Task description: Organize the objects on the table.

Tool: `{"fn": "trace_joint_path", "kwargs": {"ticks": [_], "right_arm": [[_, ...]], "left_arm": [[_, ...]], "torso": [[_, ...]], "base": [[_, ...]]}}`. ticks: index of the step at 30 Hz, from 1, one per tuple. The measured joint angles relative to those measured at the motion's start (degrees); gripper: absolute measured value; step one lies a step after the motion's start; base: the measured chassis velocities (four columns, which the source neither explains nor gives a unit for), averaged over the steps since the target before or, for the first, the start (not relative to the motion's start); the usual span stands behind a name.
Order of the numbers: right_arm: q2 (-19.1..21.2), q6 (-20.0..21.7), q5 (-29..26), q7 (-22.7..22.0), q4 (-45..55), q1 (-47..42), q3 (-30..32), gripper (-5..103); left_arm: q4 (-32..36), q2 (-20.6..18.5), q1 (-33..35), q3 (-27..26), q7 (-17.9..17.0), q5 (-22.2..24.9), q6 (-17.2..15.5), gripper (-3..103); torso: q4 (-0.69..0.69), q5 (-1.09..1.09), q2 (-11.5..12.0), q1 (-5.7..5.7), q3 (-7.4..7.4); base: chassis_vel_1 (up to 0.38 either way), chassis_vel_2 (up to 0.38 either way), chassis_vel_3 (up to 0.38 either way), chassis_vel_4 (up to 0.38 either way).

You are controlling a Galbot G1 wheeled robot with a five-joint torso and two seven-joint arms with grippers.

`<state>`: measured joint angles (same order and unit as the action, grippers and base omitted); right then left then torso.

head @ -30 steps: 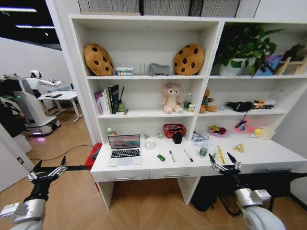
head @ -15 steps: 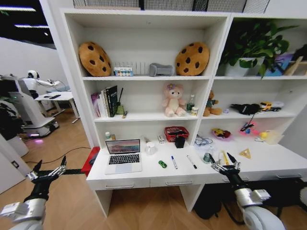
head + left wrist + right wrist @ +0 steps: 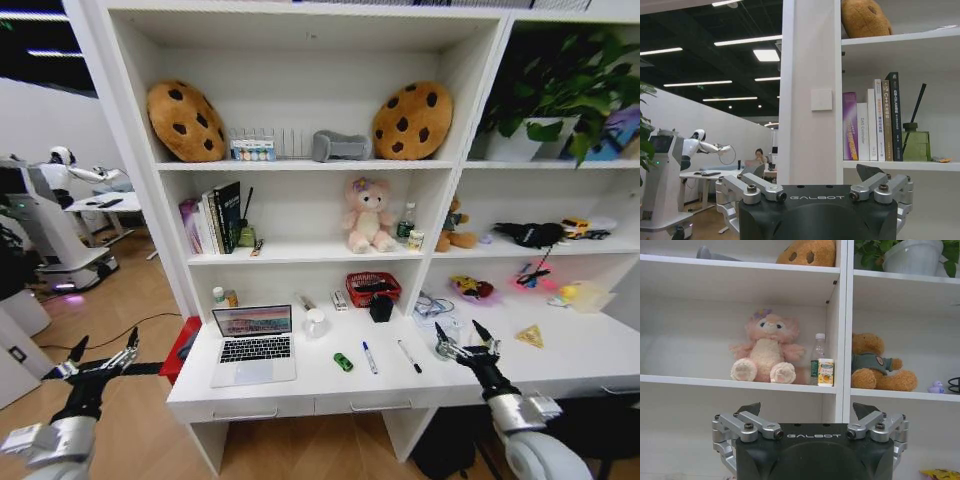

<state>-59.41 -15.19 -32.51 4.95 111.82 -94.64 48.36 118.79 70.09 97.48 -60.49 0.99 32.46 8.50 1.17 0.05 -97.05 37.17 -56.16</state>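
Both pincers are spread and empty: the left pincer (image 3: 98, 358) hangs off the tabletop's (image 3: 300, 385) end, the right pincer (image 3: 463, 342) above its front edge. Laptop (image 3: 254, 345), mug (image 3: 316, 322) and pens (image 3: 369, 357) lie untouched, so sorting looks unstarted.

Tall white shelving (image 3: 300, 165) fills the frame's centre; warm wooden floor (image 3: 140, 300) spreads at lower left, under ceiling strip lights (image 3: 747, 41).

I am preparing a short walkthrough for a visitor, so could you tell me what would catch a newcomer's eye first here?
Probably the two cookie-shaped cushions at either end of the upper shelf, with the pink plush toy one shelf below. On the white desk, the open silver laptop stands out at the left. Both tools, left and right, are open and empty in front.
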Motion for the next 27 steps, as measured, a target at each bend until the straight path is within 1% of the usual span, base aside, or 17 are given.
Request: {"fn": "trace_joint_path", "kwargs": {"ticks": [7, 13, 16, 27], "right_arm": [[-0.2, 0.0, 0.3, -0.1, -0.2, -0.2, 0.0, 100], [-0.2, 0.0, 0.6, -1.1, -0.4, -0.1, -0.3, 100], [-0.1, -0.1, 0.5, -1.3, -0.4, 0.0, -0.3, 100], [0.0, -0.1, 0.9, -1.3, -0.4, -0.1, -0.2, 100]], "left_arm": [[-0.1, 0.2, -0.1, 0.1, 0.0, -0.1, 0.0, 100], [-0.2, 0.3, -0.1, 0.2, -0.1, -0.1, 0.2, 100], [-0.2, 0.2, -0.1, 0.2, -0.1, 0.0, 0.2, 100], [0.9, -0.3, 0.3, 0.3, -0.1, -1.0, 0.2, 100]], "torso": [[0.00, 0.00, 0.0, 0.00, 0.00], [0.01, 0.00, 0.0, 0.02, 0.00], [0.00, 0.00, 0.0, 0.04, -0.01], [0.00, 0.00, 0.0, -0.02, 0.01]], "base": [[-0.121, 0.132, 0.138, -0.127], [-0.121, 0.109, 0.126, -0.101], [-0.068, 0.064, 0.075, -0.066], [0.000, 0.000, 0.000, 0.000]]}}
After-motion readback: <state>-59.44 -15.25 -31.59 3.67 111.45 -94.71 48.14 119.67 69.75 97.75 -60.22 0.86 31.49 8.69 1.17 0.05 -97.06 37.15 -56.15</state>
